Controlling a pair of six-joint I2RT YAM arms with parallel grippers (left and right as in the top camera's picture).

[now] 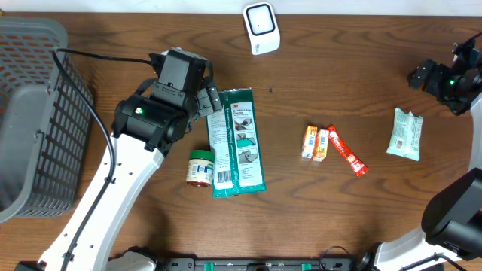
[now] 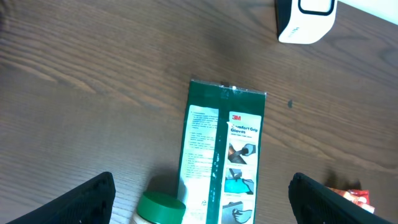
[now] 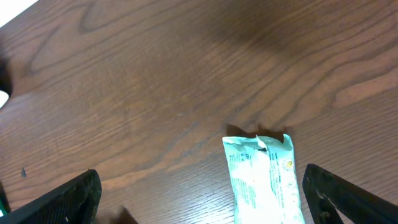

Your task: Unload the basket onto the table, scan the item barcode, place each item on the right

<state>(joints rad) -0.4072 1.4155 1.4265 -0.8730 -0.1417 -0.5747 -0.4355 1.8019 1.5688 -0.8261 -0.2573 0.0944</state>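
Overhead: looked straight down from high above the brown wooden table (image 1: pixel 301 68), taking in its full width.
Left wrist: hung close over the left half, facing down and toward the far edge.
Right wrist: sat close over the right side, facing down.
Overhead and left wrist shared: flat green plastic glove packet (image 1: pixel 236 141) (image 2: pixel 222 155), small green-lidded jar (image 1: pixel 200 167) (image 2: pixel 160 208), white boxy scanner (image 1: pixel 261 28) (image 2: pixel 306 22).
Overhead and right wrist shared: pale green crinkled foil packet (image 1: pixel 405 134) (image 3: pixel 264 177).

Read on flat green-and-white plastic glove packet (image 2: pixel 222 155): red "3M" logo, with "Comfort Grip Gloves" beneath it, first letter partly lost. Could not resolve fine print on its white panel, nor print on pale crinkled foil wrapper (image 3: pixel 264 177).
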